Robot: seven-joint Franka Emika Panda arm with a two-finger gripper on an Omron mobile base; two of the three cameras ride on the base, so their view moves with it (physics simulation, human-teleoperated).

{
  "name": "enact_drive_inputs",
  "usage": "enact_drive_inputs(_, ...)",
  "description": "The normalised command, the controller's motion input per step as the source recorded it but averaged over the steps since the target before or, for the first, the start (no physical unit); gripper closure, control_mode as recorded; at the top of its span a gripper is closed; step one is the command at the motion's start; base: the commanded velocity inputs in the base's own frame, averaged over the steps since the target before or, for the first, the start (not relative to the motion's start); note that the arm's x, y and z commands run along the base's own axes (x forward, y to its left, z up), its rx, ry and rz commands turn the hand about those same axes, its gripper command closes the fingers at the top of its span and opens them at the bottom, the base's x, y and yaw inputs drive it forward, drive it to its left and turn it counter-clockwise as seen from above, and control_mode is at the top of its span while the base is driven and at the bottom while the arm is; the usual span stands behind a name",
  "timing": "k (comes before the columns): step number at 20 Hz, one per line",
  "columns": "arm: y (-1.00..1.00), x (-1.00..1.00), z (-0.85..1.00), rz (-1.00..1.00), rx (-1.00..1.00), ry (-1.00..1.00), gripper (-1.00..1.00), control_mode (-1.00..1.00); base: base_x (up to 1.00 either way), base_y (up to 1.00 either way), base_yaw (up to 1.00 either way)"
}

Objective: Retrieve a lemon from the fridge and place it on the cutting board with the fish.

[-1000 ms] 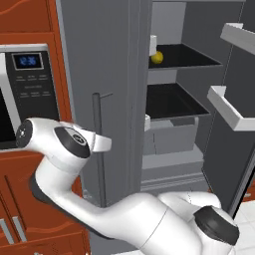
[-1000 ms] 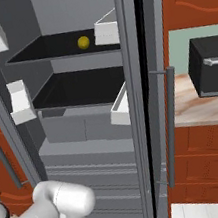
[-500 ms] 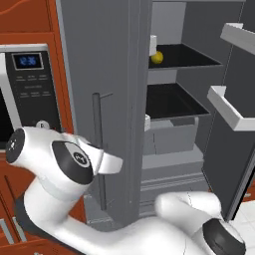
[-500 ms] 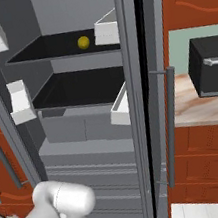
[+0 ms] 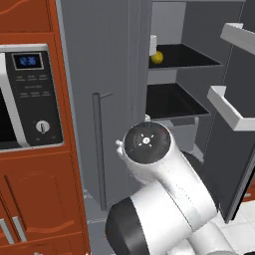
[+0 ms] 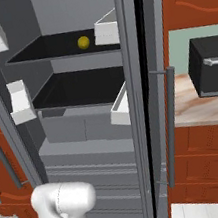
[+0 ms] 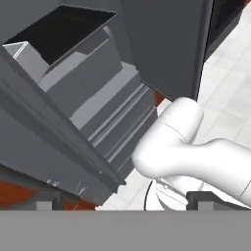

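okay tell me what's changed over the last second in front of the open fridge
Only the white robot arm moved: in the left base view its round dark-capped joint swung from beside the black-and-silver microwave rightward, to in front of the tall grey fridge. Nothing was grasped or released. The small yellow lemon stays on the upper black shelf, and the doors stay open.

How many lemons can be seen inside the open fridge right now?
1. The lemon sits on the upper black shelf of the fridge, toward the front. Door bins and closed drawers could hide others.
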Motion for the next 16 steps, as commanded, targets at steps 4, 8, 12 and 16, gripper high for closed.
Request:
enact_drive_inputs(4,-1.0,-0.03,0.21,0.0,0.68,0.0,-1.0,-1.0,0.0,0.0,0.0)
enact_drive_inputs(8,-0.91,0.0,0.44,0.05,0.57,0.0,-1.0,-1.0,0.0,0.0,0.0)
enact_drive_inputs(12,-0.67,0.13,0.09,0.15,0.34,0.02,-1.0,-1.0,0.0,0.0,0.0)
enact_drive_inputs(16,-0.08,0.29,-0.08,0.09,0.06,-0.09,-1.0,-1.0,0.0,0.0,0.0)
